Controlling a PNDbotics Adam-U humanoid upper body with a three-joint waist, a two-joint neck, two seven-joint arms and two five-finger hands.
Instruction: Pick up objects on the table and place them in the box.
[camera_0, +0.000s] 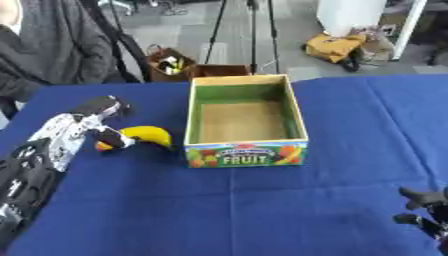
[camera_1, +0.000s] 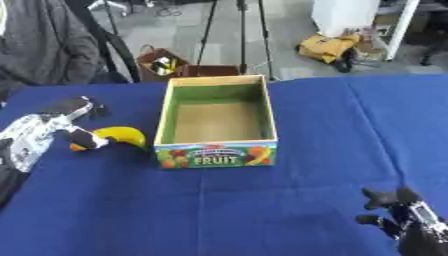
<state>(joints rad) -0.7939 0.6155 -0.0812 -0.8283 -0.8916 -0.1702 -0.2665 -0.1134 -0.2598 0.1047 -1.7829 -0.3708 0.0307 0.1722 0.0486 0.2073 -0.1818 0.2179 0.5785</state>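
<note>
A yellow banana (camera_0: 147, 135) lay on the blue-covered worktop (camera_0: 262, 210), just to the left of an open cardboard fruit box (camera_0: 245, 150) whose printed front panel read "FRUIT". The box looked empty inside, showing only its green walls and plain brown floor, so the task of filling it appeared not yet begun. The robot's left hand (camera_0: 98, 114) reached in from the left edge and met the banana at its left end, with one dark finger lying across the fruit and others extended above it; whether the fingers had actually closed around the banana could not be told, though the pose suggested a grasp being set up so the fruit could be lifted over the near wall. The right hand (camera_1: 398, 210) sat idle at the lower right corner, well apart from the box, its fingers loosely spread and holding nothing, probably kept clear of the working side.
</note>
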